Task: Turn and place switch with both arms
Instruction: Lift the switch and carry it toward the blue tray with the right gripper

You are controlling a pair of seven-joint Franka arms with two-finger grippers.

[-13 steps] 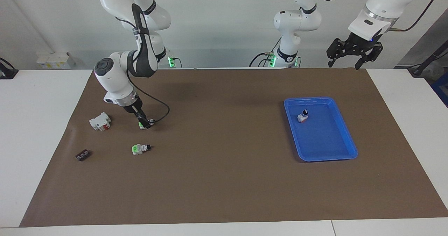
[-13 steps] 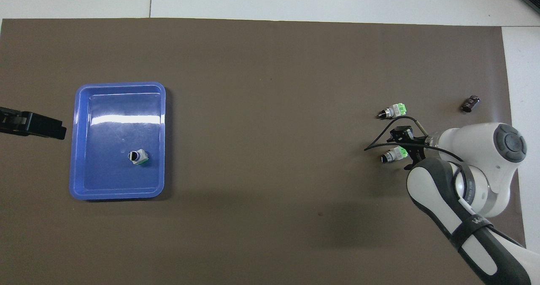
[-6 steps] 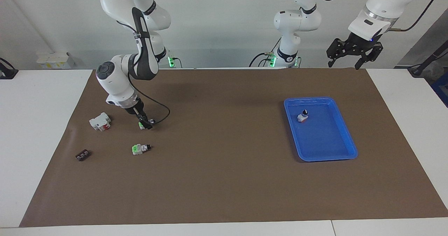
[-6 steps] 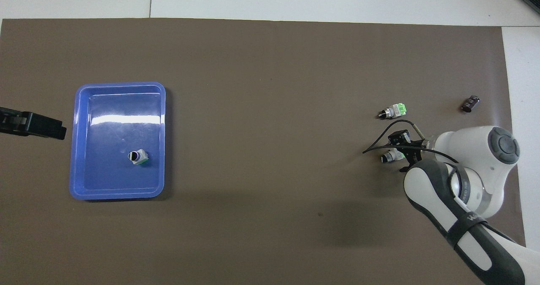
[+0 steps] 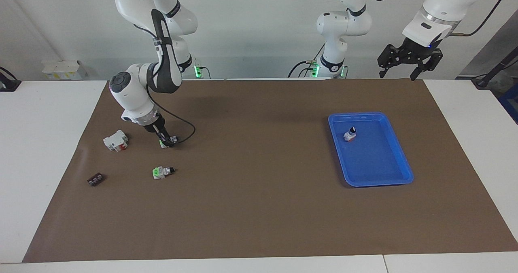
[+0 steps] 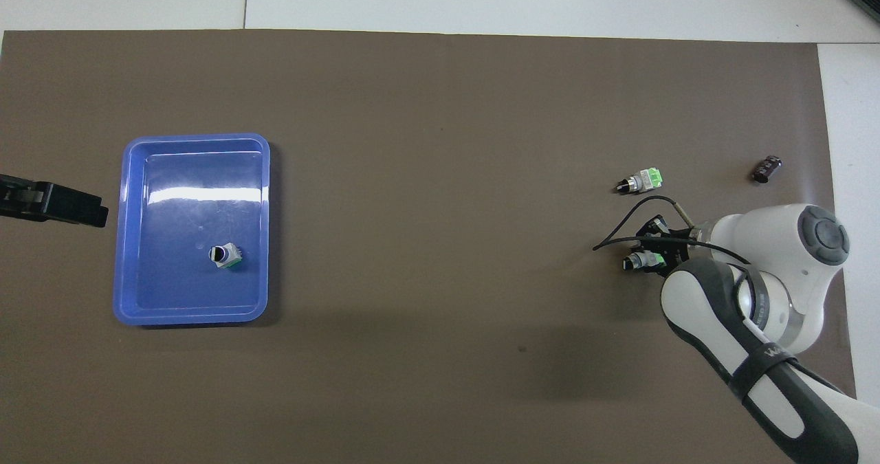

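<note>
A switch point(image 5: 165, 143) with a green block and a black knob lies on the brown mat toward the right arm's end. My right gripper point(image 5: 166, 140) is down at the mat, around this switch, which also shows in the overhead view point(image 6: 639, 262) under the gripper point(image 6: 653, 249). A second green switch point(image 5: 162, 172) point(image 6: 639, 181) lies farther from the robots, apart from the gripper. My left gripper point(image 5: 408, 62) waits open and empty, raised over the table's edge at the left arm's end point(image 6: 55, 204).
A blue tray point(image 5: 398, 172) toward the left arm's end holds a small switch point(image 5: 350, 134) standing in it point(image 6: 225, 255). A white block with a red part point(image 5: 115, 140) lies beside the right gripper. A small black part point(image 5: 95, 179) lies near the mat's edge.
The right gripper has sunk and turned around the nearer switch, and the switch has shifted slightly toward the robots. The left arm has not moved.
</note>
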